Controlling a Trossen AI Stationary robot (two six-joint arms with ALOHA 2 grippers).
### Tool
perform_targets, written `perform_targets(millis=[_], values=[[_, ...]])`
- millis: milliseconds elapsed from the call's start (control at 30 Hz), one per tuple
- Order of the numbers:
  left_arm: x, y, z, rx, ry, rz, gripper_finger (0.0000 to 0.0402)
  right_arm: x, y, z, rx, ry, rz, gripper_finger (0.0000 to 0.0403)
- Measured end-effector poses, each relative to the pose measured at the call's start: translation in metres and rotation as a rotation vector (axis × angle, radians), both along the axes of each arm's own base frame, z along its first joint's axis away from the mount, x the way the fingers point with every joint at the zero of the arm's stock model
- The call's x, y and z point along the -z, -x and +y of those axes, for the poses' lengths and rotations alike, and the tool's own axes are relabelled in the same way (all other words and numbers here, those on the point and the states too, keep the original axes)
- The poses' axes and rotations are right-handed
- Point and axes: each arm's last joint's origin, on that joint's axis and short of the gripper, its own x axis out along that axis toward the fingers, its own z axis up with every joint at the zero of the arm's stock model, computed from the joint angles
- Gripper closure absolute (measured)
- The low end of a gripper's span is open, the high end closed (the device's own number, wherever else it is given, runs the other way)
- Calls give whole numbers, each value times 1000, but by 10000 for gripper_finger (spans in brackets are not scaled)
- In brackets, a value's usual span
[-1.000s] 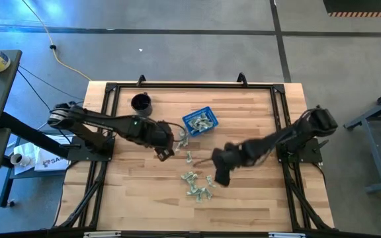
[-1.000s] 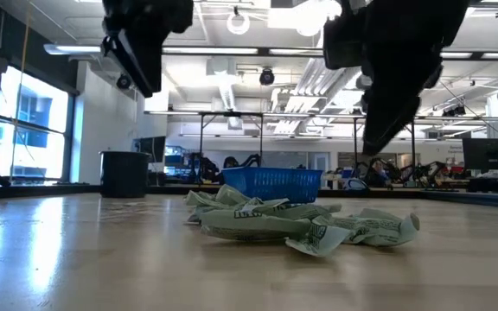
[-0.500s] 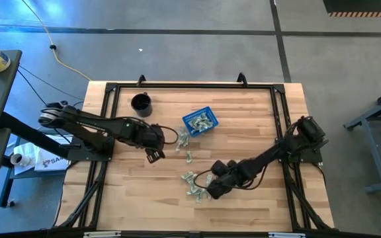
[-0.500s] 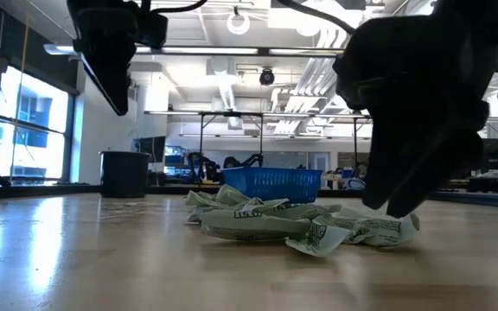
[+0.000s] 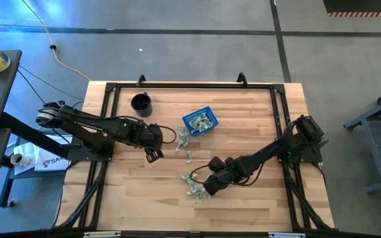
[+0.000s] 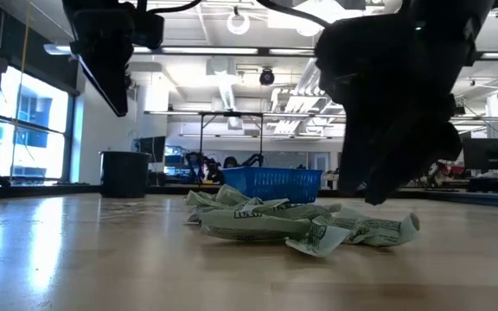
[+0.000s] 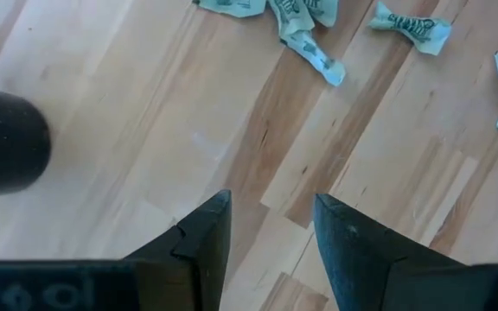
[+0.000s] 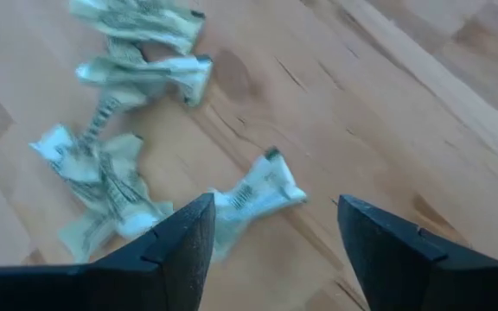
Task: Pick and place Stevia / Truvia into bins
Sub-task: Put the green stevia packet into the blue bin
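Observation:
A loose pile of crumpled pale green and white packets (image 5: 194, 185) lies flat on the wood near the table's middle (image 6: 301, 225). A few more packets (image 5: 185, 140) lie beside the blue basket (image 5: 199, 121), which holds several. My right gripper (image 5: 202, 190) hovers open, low over the pile (image 6: 377, 194). In the right wrist view its fingers stand either side of one twisted packet (image 8: 253, 194) without touching it (image 8: 275, 203). My left gripper (image 5: 154, 155) hangs open above bare wood left of the basket (image 7: 271, 200), and stray packets (image 7: 305, 34) lie ahead of it.
A black round cup (image 5: 141, 104) stands near the far left of the table, left of the basket (image 6: 272, 183). A black frame rail (image 5: 190, 84) runs around the tabletop. Bare wood lies along the near edge and on the right half.
My right gripper has moved toward the table's left and near edge and come down over the packet pile. My left gripper has drawn back toward the left edge, away from the packets by the basket. The packets and basket have stayed where they were.

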Motion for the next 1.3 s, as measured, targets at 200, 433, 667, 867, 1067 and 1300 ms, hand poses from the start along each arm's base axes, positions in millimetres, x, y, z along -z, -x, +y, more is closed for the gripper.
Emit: perform_targets(millis=[200,433,667,867,1067,1300], values=[[0,0,1,-7,-22,-2,202,19,-7,2,2,-7,17,191],[0,0,1,-8,-26,0,202,29,5,5,-30,139,180,233],[0,0,1,-11,-37,-3,202,26,21,3,-70,249,352,321],[-1,-1,3,-7,-88,-14,202,16,19,1,20,138,312,393],[-1,-4,19,-2,-47,-1,202,-19,22,-5,171,113,151,399],[-1,-6,44,-7,1,9,202,-70,18,-34,269,191,-58,401]])
